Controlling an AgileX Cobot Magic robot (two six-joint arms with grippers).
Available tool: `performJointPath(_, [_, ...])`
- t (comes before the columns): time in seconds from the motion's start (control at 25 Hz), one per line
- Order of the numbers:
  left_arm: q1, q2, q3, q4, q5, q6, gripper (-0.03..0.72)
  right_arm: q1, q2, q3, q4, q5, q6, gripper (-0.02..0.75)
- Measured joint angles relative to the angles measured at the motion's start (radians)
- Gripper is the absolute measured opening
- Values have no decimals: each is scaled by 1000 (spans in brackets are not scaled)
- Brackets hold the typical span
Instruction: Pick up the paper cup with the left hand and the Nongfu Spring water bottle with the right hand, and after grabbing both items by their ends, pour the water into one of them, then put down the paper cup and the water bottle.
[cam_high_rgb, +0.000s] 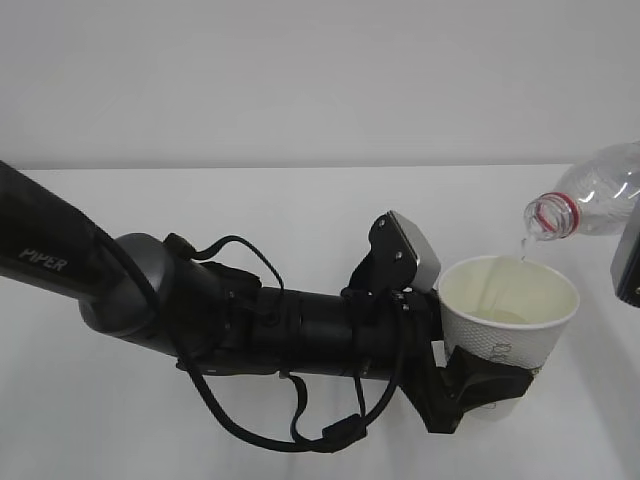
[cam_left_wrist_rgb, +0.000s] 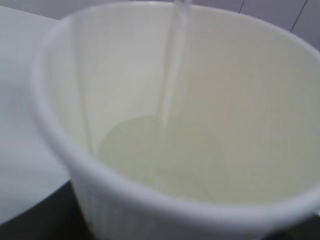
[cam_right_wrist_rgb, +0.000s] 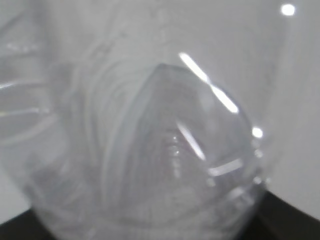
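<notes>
The white paper cup is held upright above the table, my left gripper shut on its lower end. In the left wrist view its cream inside fills the frame. The clear Nongfu Spring water bottle is tilted, its red-ringed mouth down-left over the cup's rim. A thin stream of water falls from it into the cup, where a pale pool lies. The bottle's ribbed body fills the right wrist view. My right gripper shows only as a dark edge and is shut on the bottle.
The white table runs back to a plain pale wall. My left arm, marked PIPER, lies across the table's left and middle with loose cables hanging below it.
</notes>
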Motion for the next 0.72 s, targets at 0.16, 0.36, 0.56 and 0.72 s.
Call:
performJointPath(0.16, [0,0,0,0,2,0,510,0,0,0,0,0,0,461])
performJointPath(0.36, [0,0,0,0,4,0,510,0,0,0,0,0,0,461])
performJointPath(0.56, [0,0,0,0,6,0,510,0,0,0,0,-2,-2,461])
performJointPath(0.72, [0,0,0,0,6,0,510,0,0,0,0,-2,-2,461])
